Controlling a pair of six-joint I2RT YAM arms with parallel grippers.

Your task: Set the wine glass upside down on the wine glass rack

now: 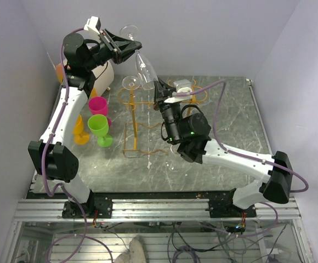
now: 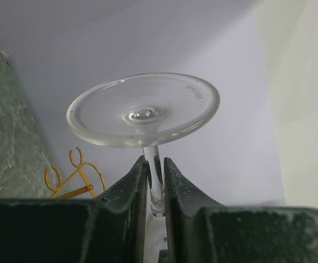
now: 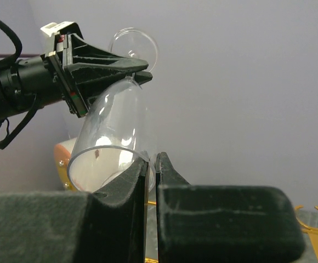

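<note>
A clear wine glass [image 1: 145,70] hangs tilted in the air above the gold wire rack [image 1: 132,118], foot up and to the back, bowl down and to the right. My left gripper [image 1: 130,45] is shut on its stem just under the round foot [image 2: 143,109]; the stem [image 2: 154,175] sits between the jaws of the left gripper [image 2: 155,164]. My right gripper [image 1: 158,87] is shut on the bowl's rim. In the right wrist view the bowl [image 3: 112,137] leans over the right gripper [image 3: 151,161], with the left gripper [image 3: 140,68] at its stem.
A second clear glass foot [image 1: 129,82] sits at the rack's top left. Pink [image 1: 98,105], green [image 1: 99,127] and orange [image 1: 81,134] goblets stand left of the rack. A beige drum box [image 1: 101,76] is behind them. Rack hooks show in the left wrist view [image 2: 74,175] and right wrist view [image 3: 312,219].
</note>
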